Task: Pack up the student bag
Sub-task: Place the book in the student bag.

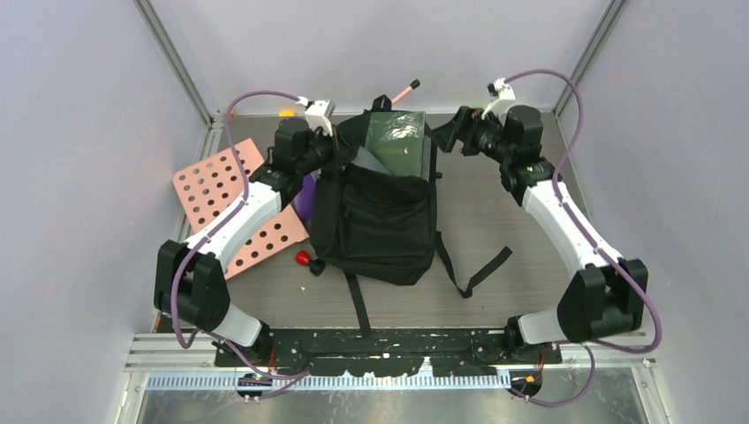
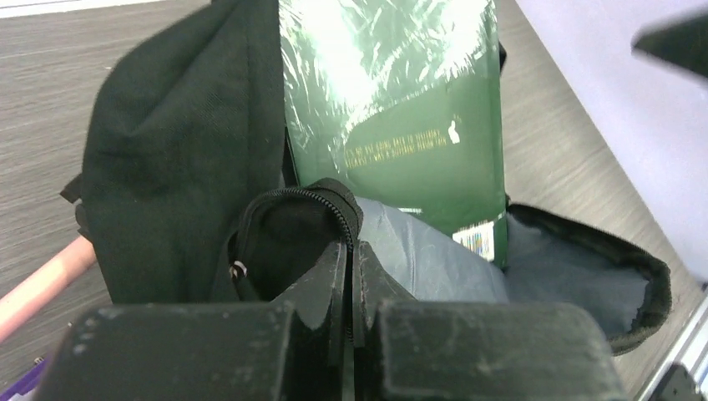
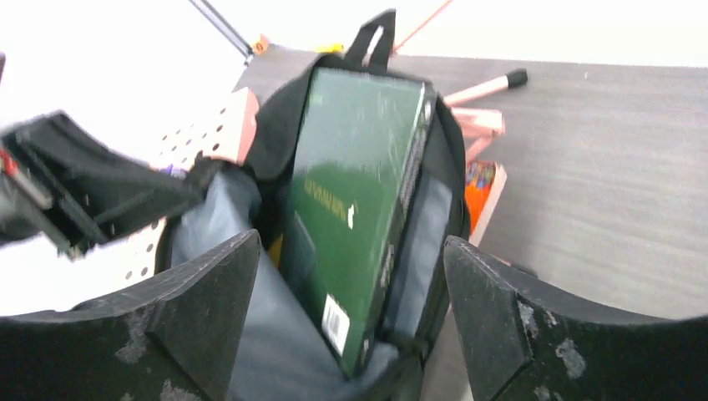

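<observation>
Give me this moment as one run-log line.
left gripper: shut on student bag rim | right gripper: open, at bag mouth | green book: partly inside bag

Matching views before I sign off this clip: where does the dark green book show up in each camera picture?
Top external: green book at top centre, poking out of the student bag at its open mouth.
Left wrist: green book upper centre-right, glossy wrap catching light.
Right wrist: green book centre, standing in the opening.
Shared landmark: the bag's grey lining beside the book.
</observation>
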Controlling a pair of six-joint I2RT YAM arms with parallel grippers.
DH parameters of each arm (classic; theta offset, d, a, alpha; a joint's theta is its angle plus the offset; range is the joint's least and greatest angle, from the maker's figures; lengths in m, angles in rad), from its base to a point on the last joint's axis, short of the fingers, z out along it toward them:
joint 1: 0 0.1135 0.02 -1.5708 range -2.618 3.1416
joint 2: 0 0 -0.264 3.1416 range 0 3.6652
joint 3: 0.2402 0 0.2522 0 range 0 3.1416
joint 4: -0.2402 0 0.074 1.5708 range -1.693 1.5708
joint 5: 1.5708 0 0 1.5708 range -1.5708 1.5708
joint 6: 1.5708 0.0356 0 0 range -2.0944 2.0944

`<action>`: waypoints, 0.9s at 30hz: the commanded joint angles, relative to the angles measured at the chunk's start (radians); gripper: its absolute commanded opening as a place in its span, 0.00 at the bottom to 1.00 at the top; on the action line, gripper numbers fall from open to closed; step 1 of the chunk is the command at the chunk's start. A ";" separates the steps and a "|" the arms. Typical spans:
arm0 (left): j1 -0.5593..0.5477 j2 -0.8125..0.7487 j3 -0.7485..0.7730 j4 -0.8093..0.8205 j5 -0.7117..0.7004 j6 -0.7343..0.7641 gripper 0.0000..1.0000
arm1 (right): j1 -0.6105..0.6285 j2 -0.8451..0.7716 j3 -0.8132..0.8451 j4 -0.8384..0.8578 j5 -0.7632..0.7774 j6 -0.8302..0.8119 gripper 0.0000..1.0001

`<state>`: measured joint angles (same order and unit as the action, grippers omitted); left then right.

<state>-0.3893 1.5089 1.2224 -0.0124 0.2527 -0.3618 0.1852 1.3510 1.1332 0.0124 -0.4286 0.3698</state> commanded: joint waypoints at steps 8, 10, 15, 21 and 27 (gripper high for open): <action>-0.043 -0.094 -0.128 0.018 0.125 0.101 0.00 | -0.007 0.433 0.375 0.080 -0.123 0.021 0.66; -0.046 -0.109 -0.139 0.022 0.119 0.094 0.00 | -0.007 0.497 0.425 0.051 -0.152 0.027 0.62; -0.049 -0.136 -0.135 0.019 0.099 0.080 0.00 | -0.007 0.572 0.424 0.092 -0.246 0.088 0.53; -0.049 -0.158 -0.071 0.025 0.044 0.020 0.00 | -0.004 0.552 0.269 0.350 -0.374 0.278 0.16; -0.049 -0.183 -0.001 0.089 -0.002 -0.068 0.00 | -0.002 0.470 0.136 0.423 -0.441 0.370 0.01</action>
<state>-0.4358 1.3849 1.1450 -0.0124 0.2878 -0.3630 0.1619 1.9095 1.3457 0.3779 -0.7677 0.6785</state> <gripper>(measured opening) 0.022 0.153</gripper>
